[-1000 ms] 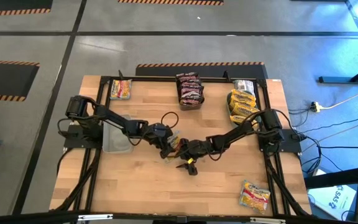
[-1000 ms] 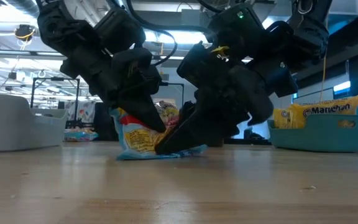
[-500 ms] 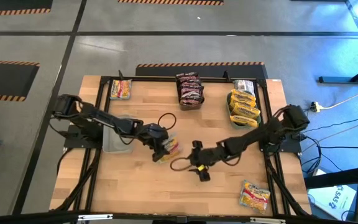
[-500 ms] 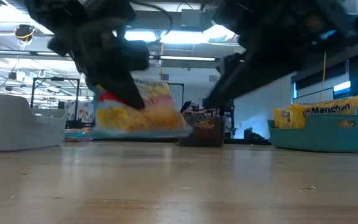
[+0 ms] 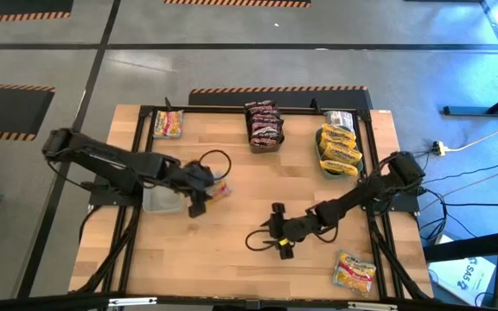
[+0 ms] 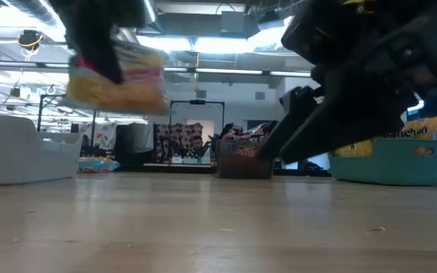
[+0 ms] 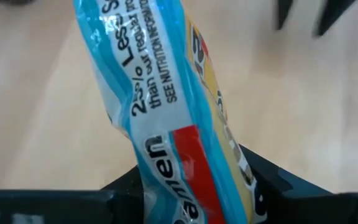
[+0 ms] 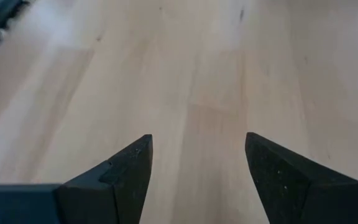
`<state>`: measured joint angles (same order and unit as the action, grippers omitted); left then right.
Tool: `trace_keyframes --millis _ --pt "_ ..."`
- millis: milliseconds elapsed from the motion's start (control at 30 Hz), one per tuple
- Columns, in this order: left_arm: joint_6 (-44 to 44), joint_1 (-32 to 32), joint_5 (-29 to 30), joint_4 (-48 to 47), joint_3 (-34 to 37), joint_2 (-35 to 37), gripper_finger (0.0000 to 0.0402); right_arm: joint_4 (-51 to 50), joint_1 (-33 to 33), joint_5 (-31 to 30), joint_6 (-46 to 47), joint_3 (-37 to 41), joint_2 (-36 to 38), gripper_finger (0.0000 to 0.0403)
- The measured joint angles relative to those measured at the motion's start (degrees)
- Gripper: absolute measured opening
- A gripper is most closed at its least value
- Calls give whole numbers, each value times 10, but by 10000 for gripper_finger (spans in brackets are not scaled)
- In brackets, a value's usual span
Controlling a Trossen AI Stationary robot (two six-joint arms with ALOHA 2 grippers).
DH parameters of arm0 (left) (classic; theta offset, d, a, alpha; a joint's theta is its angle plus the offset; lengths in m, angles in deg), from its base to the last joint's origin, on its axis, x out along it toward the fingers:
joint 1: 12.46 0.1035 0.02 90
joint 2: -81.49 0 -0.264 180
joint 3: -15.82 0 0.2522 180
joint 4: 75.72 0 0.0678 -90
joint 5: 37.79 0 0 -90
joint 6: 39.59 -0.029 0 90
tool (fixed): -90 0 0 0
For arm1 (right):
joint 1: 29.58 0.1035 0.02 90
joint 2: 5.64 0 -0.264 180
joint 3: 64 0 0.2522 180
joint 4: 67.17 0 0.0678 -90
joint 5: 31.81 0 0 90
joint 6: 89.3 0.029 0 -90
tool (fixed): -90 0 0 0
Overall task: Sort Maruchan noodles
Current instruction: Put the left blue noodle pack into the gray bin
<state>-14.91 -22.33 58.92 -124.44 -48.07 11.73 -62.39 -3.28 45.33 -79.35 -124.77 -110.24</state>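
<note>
One Maruchan noodles packet (image 5: 220, 190), yellow and red with a light blue edge, is high above the table with my left gripper (image 5: 207, 195) shut on it, left of the table's middle. In the low view that packet (image 6: 117, 76) is well above the wood. My right gripper (image 5: 281, 244) stands open over bare wood near the table's middle front, with nothing between its fingers (image 8: 129, 168). More packets fill the far bins. My left gripper pinches the packet between its two fingers (image 7: 124, 186), one on each flat face, close to one end of the packet (image 7: 194, 180). The fingers slant down from the table's left side. The packet sticks out past the fingertips, edge-on to the wrist camera, clear of the table.
A clear grey bin (image 5: 159, 200) sits just left of my left gripper. At the far edge stand a bin of dark red packets (image 5: 264, 126) and a teal bin of yellow packets (image 5: 337, 149). Loose packets lie at the far left (image 5: 169, 125) and near right (image 5: 354, 272).
My left gripper has risen and gone toward the table's left edge, taking the packet from the table's middle up clear of the wood. My right gripper has drawn away from the packet toward the near edge.
</note>
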Motion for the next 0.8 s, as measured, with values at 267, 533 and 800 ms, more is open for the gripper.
trace_keyframes --millis 267,533,800 --pt "9 0 90 -342 -139 25 142 17 -6 4 -8 -1 1 243" --pt "-27 25 108 -471 -113 22 142 20 -6 4 -9 -1 1 243" --pt "-94 85 75 -468 -33 15 142 20 -6 4 -12 -1 1 243"
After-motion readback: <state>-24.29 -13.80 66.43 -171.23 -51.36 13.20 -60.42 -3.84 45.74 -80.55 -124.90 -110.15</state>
